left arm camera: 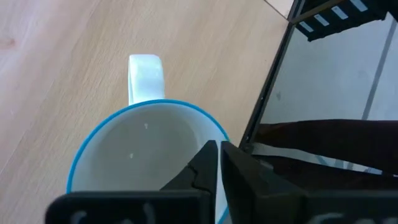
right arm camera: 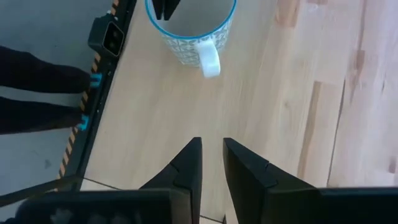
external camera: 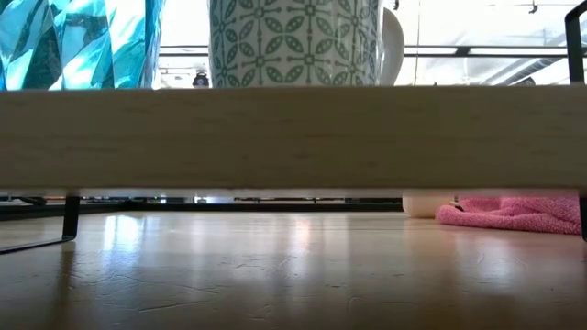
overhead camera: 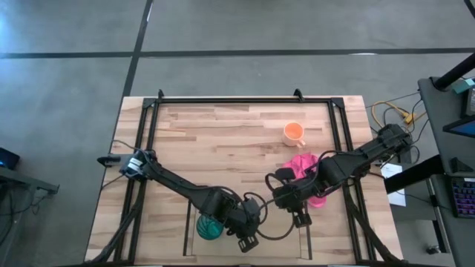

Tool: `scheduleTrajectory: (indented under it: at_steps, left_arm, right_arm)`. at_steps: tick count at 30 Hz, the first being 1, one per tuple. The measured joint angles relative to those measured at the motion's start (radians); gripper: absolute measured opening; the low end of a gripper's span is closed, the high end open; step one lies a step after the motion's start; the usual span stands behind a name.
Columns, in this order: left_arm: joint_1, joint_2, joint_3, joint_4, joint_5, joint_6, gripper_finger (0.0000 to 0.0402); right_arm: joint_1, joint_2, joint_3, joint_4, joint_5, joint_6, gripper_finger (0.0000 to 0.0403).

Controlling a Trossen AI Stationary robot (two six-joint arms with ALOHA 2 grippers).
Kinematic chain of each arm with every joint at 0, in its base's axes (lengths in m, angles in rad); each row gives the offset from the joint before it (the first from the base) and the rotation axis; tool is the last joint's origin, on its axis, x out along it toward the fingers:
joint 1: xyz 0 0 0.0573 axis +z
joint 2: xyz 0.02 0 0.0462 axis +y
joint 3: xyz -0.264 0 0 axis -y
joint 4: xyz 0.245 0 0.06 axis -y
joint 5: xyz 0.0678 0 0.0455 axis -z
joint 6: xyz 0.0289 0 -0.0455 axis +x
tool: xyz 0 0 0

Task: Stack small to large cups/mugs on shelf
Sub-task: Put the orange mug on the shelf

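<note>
Closed, empty, inside white mug's mouth: left gripper (left arm camera: 219, 163), with mug standing beside teal tumbler (overhead camera: 209, 226) on shelf (external camera: 293, 137), near edge. Right gripper (right arm camera: 211, 163) slightly parted, empty, nearby.

- Both arms are showing as dark, near-black jointed links in the overhead view, thickening at the joints.
- The left arm's base joint, near the counter's (overhead camera: 223, 126) left rail, is showing pale silver-grey fittings.
- A thin black cable is looping out beside the left hand (overhead camera: 249, 242).
- The left hand's fingers (left arm camera: 208, 165) are looking matte black, angular and tapering to narrow tips.
- The right hand (right arm camera: 211, 163) is showing two black wedge-shaped fingers rising from a broad black block.
</note>
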Motion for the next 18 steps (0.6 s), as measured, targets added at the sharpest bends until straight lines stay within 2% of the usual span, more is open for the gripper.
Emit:
scheduleTrajectory:
  at_steps: [9, 18]
  left_arm:
    - [0.000, 0.000, -0.056, 0.058, 0.006, -0.049, 0.0001]
    - [0.000, 0.000, -0.055, 0.132, 0.007, -0.049, 0.0000]
  right_arm:
    - [0.000, -0.014, 0.000, -0.012, 0.001, -0.006, 0.0056]
    - [-0.001, -0.033, -0.001, -0.012, 0.003, -0.008, 0.0056]
